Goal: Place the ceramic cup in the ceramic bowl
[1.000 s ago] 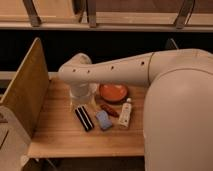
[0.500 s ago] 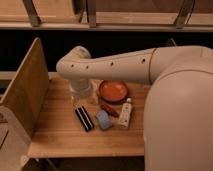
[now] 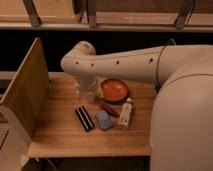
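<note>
The ceramic bowl (image 3: 114, 90) is shallow, orange-red and glossy, and sits on the wooden table (image 3: 60, 135) toward the back. My gripper (image 3: 87, 94) hangs from the pale arm (image 3: 120, 64) and points down just left of the bowl, well above the table top. A pale shape at the gripper's lower end may be the ceramic cup, but I cannot tell it apart from the gripper. The inside of the bowl looks empty.
In front of the bowl lie a small dark red oblong object (image 3: 108, 109), a white tube-shaped bottle (image 3: 125, 114), a blue object (image 3: 103, 120) and a black striped bar (image 3: 84, 118). A wooden side panel (image 3: 27, 90) stands at the left. The robot's body (image 3: 185, 125) fills the right.
The arm's bend has risen over the last second. The gripper's lower end has shifted a little right, toward the bowl.
</note>
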Motion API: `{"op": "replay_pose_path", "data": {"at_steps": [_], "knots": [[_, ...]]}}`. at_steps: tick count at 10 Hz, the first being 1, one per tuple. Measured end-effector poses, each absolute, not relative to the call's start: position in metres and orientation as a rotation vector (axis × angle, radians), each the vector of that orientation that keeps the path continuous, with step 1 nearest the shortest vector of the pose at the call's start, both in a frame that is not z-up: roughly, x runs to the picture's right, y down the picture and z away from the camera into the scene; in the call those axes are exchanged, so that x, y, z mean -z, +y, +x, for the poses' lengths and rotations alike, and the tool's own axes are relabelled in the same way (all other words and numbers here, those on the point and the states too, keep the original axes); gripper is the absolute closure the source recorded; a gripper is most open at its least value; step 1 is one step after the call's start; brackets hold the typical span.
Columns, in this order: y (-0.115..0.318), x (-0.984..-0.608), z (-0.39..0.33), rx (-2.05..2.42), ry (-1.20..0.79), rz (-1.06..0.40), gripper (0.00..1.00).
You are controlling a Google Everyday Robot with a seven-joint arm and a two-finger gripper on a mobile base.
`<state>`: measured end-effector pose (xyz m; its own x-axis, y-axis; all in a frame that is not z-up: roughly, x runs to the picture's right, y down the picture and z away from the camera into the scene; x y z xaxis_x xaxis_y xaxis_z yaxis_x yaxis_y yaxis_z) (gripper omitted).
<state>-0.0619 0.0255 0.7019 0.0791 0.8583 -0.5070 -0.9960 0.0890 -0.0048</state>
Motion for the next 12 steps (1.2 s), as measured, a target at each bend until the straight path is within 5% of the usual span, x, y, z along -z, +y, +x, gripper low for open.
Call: {"op": "replay_pose_path", "data": {"at_steps": [3,7,12], "knots": [[-0.028,-0.707,-0.022,-1.434,0.298,-0.348,0.35],[-0.032,-0.708,-0.024,-1.421,0.287,-0.344,0.35],[-0.046,-0.767,-0.002,-1.369,0.327,-0.310,0.35]]}}
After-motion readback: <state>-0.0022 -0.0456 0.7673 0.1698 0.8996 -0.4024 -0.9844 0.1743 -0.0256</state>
